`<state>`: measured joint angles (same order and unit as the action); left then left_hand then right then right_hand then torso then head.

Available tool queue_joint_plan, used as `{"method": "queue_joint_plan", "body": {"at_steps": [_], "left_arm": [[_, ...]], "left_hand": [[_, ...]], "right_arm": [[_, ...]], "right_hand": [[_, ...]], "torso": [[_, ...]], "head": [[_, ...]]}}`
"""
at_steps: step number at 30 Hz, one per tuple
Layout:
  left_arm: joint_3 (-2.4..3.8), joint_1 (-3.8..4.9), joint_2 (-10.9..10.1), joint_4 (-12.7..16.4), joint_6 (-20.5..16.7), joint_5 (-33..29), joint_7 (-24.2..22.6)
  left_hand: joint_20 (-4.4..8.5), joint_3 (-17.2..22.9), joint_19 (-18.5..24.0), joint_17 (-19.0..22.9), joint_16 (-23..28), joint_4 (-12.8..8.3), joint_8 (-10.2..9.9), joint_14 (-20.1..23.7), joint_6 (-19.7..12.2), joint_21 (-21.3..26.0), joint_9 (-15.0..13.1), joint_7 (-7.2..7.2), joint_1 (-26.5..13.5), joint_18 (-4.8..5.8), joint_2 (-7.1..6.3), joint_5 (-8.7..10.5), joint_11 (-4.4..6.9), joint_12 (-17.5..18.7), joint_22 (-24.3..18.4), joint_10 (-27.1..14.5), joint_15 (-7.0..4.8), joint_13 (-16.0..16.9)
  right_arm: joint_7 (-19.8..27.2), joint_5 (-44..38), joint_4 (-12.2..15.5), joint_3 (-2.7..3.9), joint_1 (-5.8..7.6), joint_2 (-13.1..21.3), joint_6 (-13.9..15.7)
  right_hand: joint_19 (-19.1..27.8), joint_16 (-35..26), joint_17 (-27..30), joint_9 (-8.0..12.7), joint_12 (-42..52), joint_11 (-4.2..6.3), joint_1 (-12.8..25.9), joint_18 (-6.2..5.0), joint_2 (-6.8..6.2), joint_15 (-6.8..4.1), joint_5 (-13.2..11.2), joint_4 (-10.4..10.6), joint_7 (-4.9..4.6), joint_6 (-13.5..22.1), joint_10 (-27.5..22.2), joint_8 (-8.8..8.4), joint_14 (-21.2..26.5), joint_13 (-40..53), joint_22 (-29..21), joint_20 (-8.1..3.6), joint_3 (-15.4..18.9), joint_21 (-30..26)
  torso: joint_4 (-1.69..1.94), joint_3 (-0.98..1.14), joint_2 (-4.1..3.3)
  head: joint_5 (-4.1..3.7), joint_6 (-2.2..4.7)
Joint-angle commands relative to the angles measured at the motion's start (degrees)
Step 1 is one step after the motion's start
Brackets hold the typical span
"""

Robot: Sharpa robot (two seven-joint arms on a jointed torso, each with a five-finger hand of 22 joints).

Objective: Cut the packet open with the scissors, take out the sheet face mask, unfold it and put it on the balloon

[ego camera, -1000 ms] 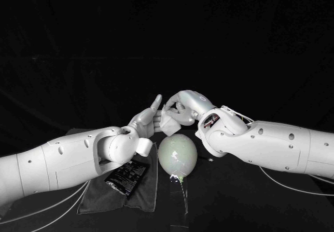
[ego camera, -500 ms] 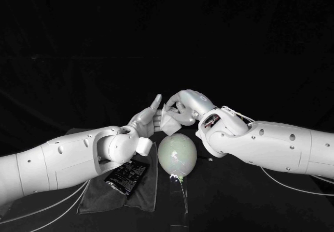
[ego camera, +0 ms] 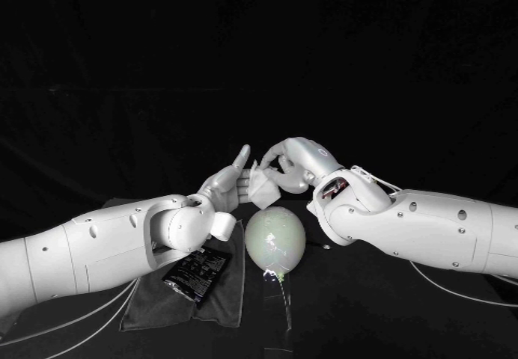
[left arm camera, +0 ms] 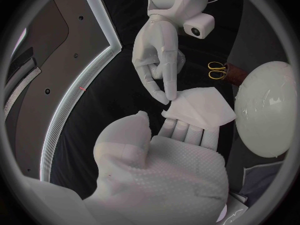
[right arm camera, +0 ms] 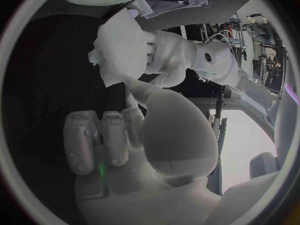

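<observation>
My left hand [ego camera: 224, 185] and right hand [ego camera: 290, 166] meet above the balloon [ego camera: 274, 239], with the folded white sheet mask [ego camera: 263, 191] between them. In the left wrist view the mask [left arm camera: 199, 108] lies across my left hand's [left arm camera: 164, 161] outstretched fingers, and the right hand [left arm camera: 156, 52] pinches its near corner with its fingertips [left arm camera: 166, 96]. The right wrist view shows the mask [right arm camera: 116, 49] against the left hand [right arm camera: 170, 52], in front of my right hand [right arm camera: 128, 145]. The pale balloon [left arm camera: 269, 112] stands upright below. The black packet [ego camera: 197, 274] lies on a dark cloth [ego camera: 178, 308].
Gold-handled scissors [left arm camera: 216, 71] lie on the table to the right of the balloon. The dark cloth covers the table's near left, under my left forearm. A thin stand [ego camera: 283, 314] runs from the balloon toward the front edge.
My right arm has shifted slightly to the right and its hand has turned a little at the mask's corner. The left hand, mask and balloon stay put.
</observation>
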<state>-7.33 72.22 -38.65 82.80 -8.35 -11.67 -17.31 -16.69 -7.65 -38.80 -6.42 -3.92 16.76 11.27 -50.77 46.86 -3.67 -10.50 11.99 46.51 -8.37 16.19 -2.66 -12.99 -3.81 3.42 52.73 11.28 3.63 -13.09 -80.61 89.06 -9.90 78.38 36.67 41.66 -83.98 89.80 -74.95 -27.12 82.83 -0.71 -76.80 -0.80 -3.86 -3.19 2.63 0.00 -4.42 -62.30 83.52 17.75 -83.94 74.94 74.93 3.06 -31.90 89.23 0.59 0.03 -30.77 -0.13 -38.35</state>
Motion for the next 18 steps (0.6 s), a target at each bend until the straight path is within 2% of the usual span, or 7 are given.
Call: {"method": "queue_joint_plan", "body": {"at_steps": [1,10,15,18], "left_arm": [[0.1,0.11,0.02,0.07,0.81,-0.13,-0.86],[0.1,0.11,-0.15,0.01,1.34,-0.12,-0.84],[0.1,0.11,-0.28,-0.07,2.0,-0.09,-0.89],[0.09,0.11,-0.37,-0.08,2.36,-0.07,-0.81]], "left_hand": [[-0.01,-0.31,0.41,0.08,0.0,0.07,-0.11,0.4,-0.11,-0.08,0.1,3.74,0.67,0.53,0.09,-0.12,0.05,0.18,0.03,-0.34,-0.12,0.01],[-0.02,-0.54,0.51,0.1,-0.02,0.06,-0.09,0.38,-0.04,-0.13,0.13,3.7,1.36,0.53,0.15,-0.12,0.07,0.16,0.04,-0.26,-0.14,0.02],[-0.02,-1.34,0.66,0.16,-0.01,-0.04,-0.04,0.45,0.07,-0.19,0.2,3.58,2.88,0.57,-0.57,-0.11,0.16,0.12,0.03,-0.01,-0.18,0.03],[-0.01,-1.75,-0.56,0.2,-0.07,-0.81,0.07,0.33,0.24,-0.58,0.31,3.47,7.28,0.39,-1.57,-0.11,0.3,0.13,0.18,0.33,-0.25,0.03]], "right_arm": [[0.45,0.43,0.32,0.04,-0.03,0.36,2.07],[2.1,3.1,0.65,0.13,-0.03,2.11,2.52],[6.28,9.84,0.68,0.24,-0.03,3.61,3.0],[8.77,14.58,0.75,0.32,-0.02,4.57,3.21]], "right_hand": [[-5.79,0.2,-15.05,-1.52,0.36,1.03,0.64,0.69,-0.02,-0.54,0.15,-0.02,0.36,-0.06,3.82,0.39,-6.06,10.56,14.93,-0.38,-0.56,0.34],[-5.47,0.2,-15.05,-1.82,-0.3,1.0,0.97,0.54,-0.07,-0.55,0.15,-0.06,0.28,0.45,3.56,0.57,-6.06,10.14,14.73,-0.43,-0.94,-0.27],[-4.43,0.2,-15.05,-1.68,-2.72,-0.4,3.03,0.08,-0.98,0.46,0.14,0.7,-1.38,5.39,2.37,-1.35,-6.06,8.73,14.09,0.14,-0.6,-2.21],[-3.85,0.2,-15.05,-1.28,-4.04,-1.0,4.39,-0.17,-1.57,1.05,0.26,1.67,-2.07,6.73,1.65,-2.4,-6.06,7.97,13.74,0.61,0.18,-3.27]], "torso": [[0.02,0.03,0.0],[-0.02,-0.03,0.04],[0.0,-0.01,0.02],[-0.02,-0.01,0.02]], "head": [[-0.01,-0.04],[0.12,-0.01],[0.1,0.07],[0.09,0.12]]}}
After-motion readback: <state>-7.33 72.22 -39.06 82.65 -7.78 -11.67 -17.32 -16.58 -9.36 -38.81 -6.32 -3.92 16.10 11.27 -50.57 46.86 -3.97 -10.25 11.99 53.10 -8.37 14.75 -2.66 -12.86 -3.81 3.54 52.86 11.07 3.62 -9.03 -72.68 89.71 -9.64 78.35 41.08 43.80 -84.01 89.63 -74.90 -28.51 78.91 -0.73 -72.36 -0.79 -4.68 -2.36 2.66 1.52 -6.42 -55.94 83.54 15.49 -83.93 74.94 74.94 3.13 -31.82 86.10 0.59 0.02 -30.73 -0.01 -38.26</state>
